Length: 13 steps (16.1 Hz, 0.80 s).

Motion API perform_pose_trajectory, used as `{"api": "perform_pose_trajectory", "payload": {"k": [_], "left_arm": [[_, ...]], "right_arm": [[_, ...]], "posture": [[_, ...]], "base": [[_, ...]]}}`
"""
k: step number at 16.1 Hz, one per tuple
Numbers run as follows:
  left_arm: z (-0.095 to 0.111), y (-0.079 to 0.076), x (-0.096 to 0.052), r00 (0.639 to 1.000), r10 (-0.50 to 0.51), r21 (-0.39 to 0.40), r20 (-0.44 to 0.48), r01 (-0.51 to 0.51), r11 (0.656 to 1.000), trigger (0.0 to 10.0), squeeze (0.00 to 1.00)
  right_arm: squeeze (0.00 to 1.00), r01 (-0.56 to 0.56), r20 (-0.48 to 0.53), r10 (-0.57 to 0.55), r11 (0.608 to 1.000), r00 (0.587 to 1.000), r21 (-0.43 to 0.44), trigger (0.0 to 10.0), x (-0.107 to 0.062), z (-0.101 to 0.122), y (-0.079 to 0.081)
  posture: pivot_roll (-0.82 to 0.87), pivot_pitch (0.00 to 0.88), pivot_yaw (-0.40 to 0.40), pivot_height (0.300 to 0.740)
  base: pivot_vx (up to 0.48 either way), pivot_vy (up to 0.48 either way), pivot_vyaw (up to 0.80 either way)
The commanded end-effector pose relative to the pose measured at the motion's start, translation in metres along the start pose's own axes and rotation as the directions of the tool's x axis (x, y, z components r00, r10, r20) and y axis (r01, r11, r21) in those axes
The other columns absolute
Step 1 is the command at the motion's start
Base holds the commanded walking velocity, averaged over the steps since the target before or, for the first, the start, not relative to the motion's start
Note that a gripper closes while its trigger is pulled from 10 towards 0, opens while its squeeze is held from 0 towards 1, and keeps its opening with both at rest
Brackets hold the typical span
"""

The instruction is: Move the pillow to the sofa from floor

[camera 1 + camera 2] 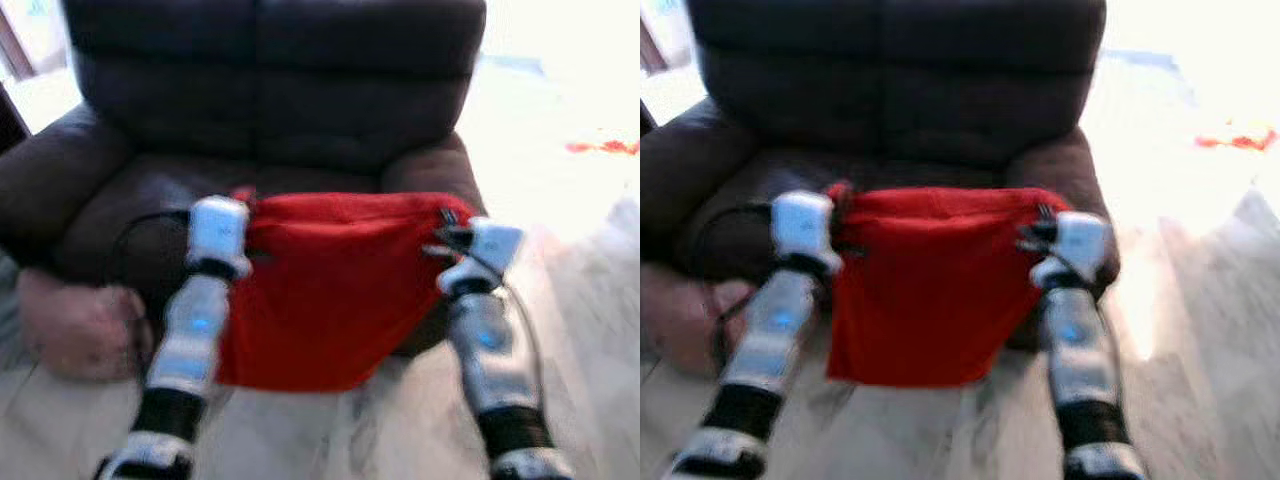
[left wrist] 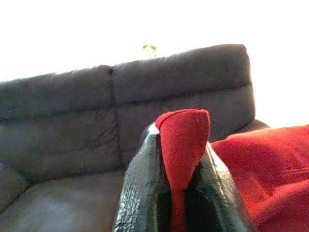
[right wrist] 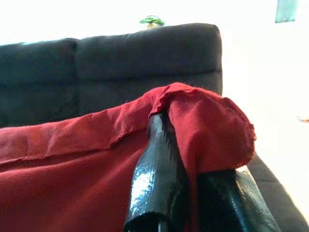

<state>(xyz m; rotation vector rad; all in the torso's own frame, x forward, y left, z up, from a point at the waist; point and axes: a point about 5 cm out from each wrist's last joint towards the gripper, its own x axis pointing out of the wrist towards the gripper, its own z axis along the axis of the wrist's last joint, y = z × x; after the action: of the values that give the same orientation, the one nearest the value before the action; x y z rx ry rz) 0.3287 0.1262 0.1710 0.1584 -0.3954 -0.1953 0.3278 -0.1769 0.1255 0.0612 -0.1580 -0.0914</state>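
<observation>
Before the dark brown sofa (image 1: 270,90), a red pillow (image 1: 330,290) is held up between the two grippers, clear of the pale floor (image 1: 330,440), with its top edge level with the front of the seat and its lower edge hanging free. On the left, a pinkish cushion-like object (image 1: 75,325) is seen on the floor against the sofa's arm; its exact nature cannot be told through the blur. Next, the left gripper (image 2: 179,159) is clamped on the pillow's upper left corner: in the left wrist view the two black fingers (image 2: 140,193) are pressed together with a fold of red cloth pinched between them and standing up above their tips. Across the pillow, the right gripper (image 3: 190,159) is closed on the upper right corner, and in the right wrist view the cloth is seen draped over the fingers (image 3: 157,179) and caught between them. Behind both corners the sofa's backrest is seen. Far right, a small orange-red patch (image 1: 605,147) lies on the brightly lit floor.
</observation>
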Motion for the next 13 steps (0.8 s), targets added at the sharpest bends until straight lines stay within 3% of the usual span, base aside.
{"api": "perform_pose_trajectory", "payload": {"k": [1,7,13], "left_arm": [[0.017,0.013,0.005,0.996,0.033,0.032,0.08,-0.035,0.999,10.0,0.0],[0.027,0.017,0.01,0.993,0.045,0.029,0.111,-0.048,0.998,10.0,0.0],[0.07,0.029,0.037,0.97,0.03,0.065,0.24,-0.047,0.997,10.0,0.0]], "right_arm": [[0.0,-0.038,0.137,0.035,0.999,0.99,0.017,10.0,0.012,0.033,0.013],[0.0,-0.048,0.181,0.046,0.999,0.982,0.007,10.0,0.018,0.051,0.016],[0.0,-0.059,0.342,0.047,0.998,0.938,0.026,10.0,0.031,0.107,0.022]], "posture": [[0.09,0.016,-0.053,0.74],[0.09,0.013,-0.055,0.74],[0.1,0.003,-0.052,0.74]], "base": [[0.416,0.0,0.0],[0.417,0.0,0.0],[0.417,0.0,0.0]]}}
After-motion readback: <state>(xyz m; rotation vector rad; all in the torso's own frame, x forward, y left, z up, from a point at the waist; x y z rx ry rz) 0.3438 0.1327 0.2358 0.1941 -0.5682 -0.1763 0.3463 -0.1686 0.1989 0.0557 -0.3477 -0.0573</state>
